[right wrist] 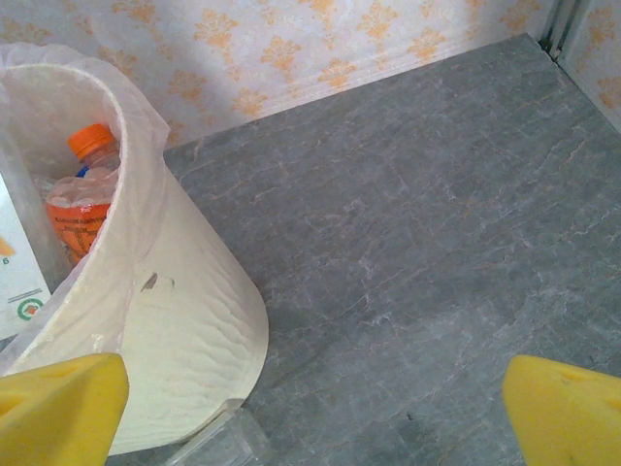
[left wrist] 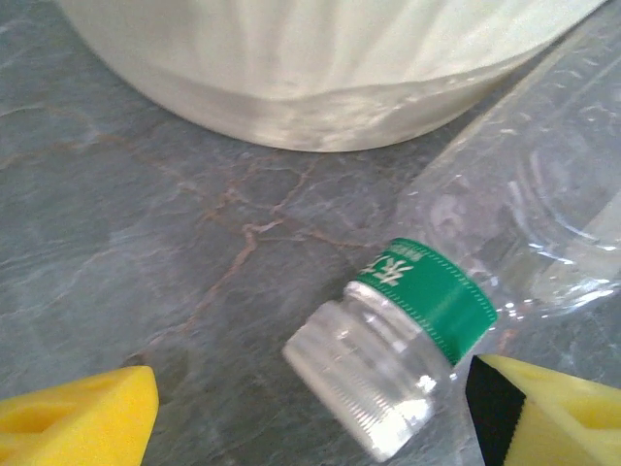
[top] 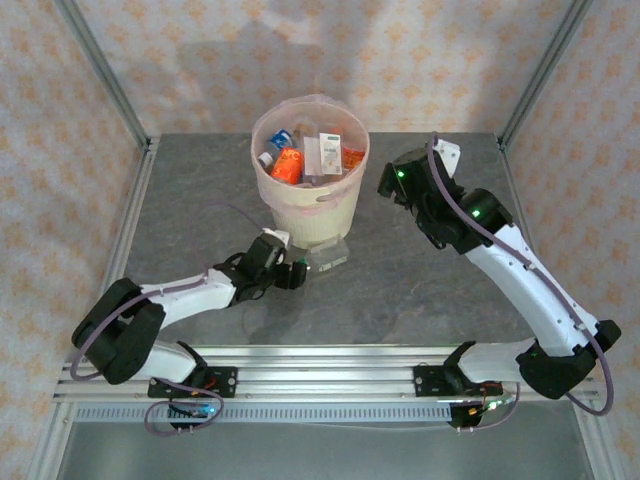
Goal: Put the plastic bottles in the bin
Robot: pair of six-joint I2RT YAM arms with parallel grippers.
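Holding bottles (top: 288,164), one orange, bin (top: 305,212) stands on bench (top: 420,295). Left tool (left wrist: 310,419) released, straddling neck of clear bottle (left wrist: 427,311) beside bin; right tool (right wrist: 315,413) released wide.

The bench (top: 420,300) is a grey stone-look top with faint reddish veins. Behind it there's cream wallpaper (top: 200,50) with little orange motifs, metal posts (top: 100,70) in the back corners, and a ribbed metal rail (top: 330,364) along the near edge.
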